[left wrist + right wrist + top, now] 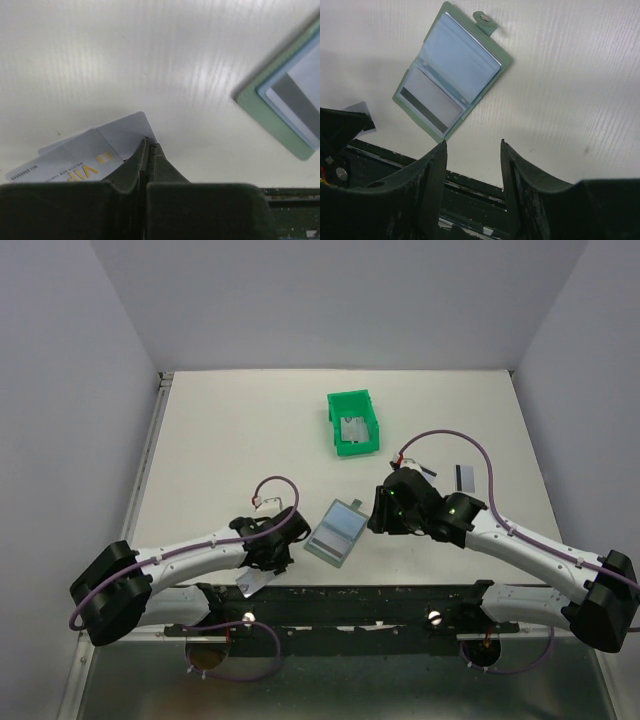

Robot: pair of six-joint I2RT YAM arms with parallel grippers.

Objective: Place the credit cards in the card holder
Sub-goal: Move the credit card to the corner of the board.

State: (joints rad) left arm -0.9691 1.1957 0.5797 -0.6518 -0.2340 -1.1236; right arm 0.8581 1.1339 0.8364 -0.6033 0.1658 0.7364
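Just right of my left claw (pixel 149 145), which is shut over the credit cards (pixel 75 162), the open card holder (pixel 256 106) lies diagonally on the counter (pixel 150 50); my right claw (pixel 472 145) gapes empty.

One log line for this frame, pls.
left fingers: shut, over card | right fingers: open, near holder | holder: open, one stowed card | loose card: on table

Overhead view looks down over whole table (pixel 230 440) from near edge; wrist views (close, low) face tabletop; all share card holder (pixel 335 532).
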